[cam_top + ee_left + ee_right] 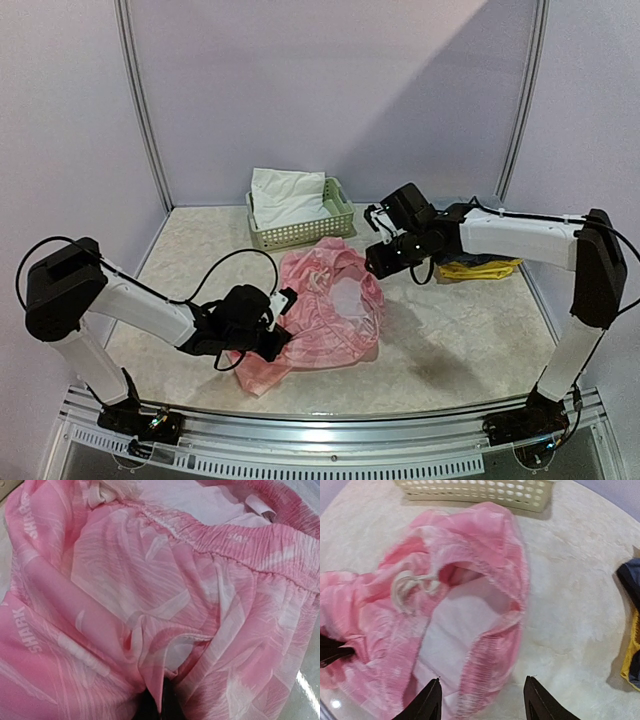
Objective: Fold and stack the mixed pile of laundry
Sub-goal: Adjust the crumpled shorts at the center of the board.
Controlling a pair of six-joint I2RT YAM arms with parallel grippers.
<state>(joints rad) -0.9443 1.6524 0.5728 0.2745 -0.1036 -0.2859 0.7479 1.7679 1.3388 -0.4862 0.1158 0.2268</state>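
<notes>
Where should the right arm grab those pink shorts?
Probably the gathered waistband, pinched from straight above. It lies as a thick raised ridge around the open waist, and the open right gripper hangs over it, so its jaws could straddle it.

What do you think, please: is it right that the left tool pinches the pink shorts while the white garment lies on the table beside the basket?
Not quite: the top external view shows the white garment inside the basket, not beside it. The left tool does pinch the pink shorts.
</notes>
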